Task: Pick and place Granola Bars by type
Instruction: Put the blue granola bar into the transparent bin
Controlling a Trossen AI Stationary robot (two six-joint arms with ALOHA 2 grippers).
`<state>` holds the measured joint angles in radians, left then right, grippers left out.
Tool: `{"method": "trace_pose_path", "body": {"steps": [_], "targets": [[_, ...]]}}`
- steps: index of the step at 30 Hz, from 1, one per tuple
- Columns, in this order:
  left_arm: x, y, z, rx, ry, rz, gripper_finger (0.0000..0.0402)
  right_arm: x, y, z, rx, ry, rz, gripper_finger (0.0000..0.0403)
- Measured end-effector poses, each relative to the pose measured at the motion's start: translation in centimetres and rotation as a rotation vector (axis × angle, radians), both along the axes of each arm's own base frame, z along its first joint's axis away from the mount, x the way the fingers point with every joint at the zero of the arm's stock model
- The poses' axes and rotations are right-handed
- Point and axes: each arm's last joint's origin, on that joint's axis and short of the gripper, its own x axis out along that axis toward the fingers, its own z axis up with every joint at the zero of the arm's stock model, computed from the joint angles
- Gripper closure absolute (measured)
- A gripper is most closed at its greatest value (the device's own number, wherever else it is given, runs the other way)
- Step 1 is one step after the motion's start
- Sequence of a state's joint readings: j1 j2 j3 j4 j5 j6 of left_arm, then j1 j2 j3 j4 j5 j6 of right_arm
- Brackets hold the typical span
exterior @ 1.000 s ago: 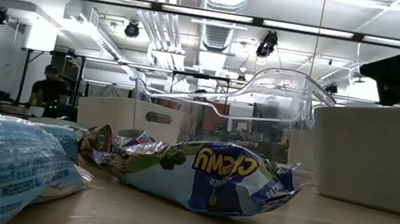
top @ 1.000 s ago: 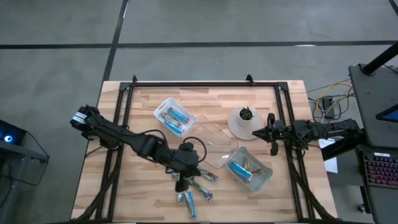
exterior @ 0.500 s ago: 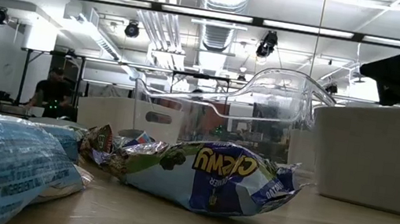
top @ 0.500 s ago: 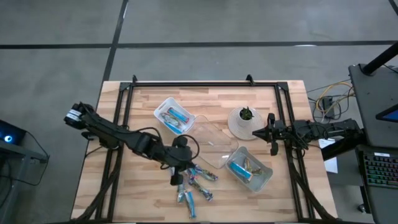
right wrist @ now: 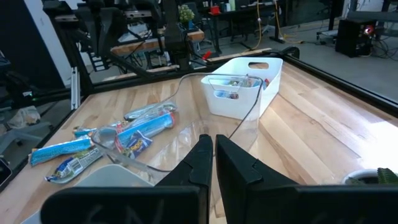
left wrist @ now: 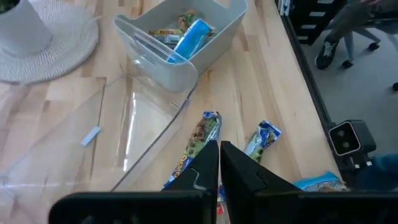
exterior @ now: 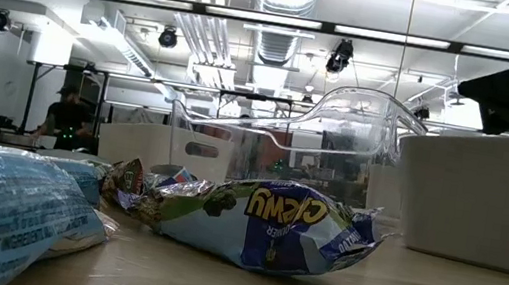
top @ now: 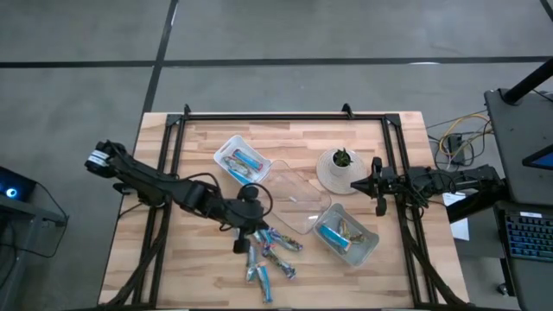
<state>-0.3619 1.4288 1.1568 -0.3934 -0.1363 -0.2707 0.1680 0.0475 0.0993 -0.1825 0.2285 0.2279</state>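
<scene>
While granola bars (top: 272, 259) lie below, left end effector (top: 241, 246) hovers closed.

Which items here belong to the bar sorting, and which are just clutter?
Job:
- loose bars on the table's front
- left bin, bars inside
- right bin, bars inside
- clear tray between the bins, nothing in it
- left tool, shut, over the loose bars

Lying about:
- potted plant on its round mat
- right tool, shut, waiting beside the plant

Grey concrete floor (top: 78, 95) around my wooden bench (top: 207, 268). Ceiling ducts (exterior: 281, 35) and strip lights (exterior: 253, 16) overhead; a person (exterior: 65, 114) at a far desk.
</scene>
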Motion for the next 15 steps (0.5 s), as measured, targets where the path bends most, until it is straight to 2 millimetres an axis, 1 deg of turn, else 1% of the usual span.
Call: {"method": "trace_pose_path", "body": {"steps": [7,12,15], "targets": [[-0.6,0.1,0.9,0.062,-0.045,-0.075,0.0401,0.0,0.0,0.0,0.0,0.0,0.0,0.039],[-1.2,-0.2,1.4,0.144,-0.078,-0.174,0.0401,0.0,0.0,0.0,0.0,0.0,0.001,0.039],[-1.2,-0.2,1.5,0.155,-0.084,-0.224,0.0401,0.0,0.0,0.0,0.0,0.0,0.001,0.039]]}}
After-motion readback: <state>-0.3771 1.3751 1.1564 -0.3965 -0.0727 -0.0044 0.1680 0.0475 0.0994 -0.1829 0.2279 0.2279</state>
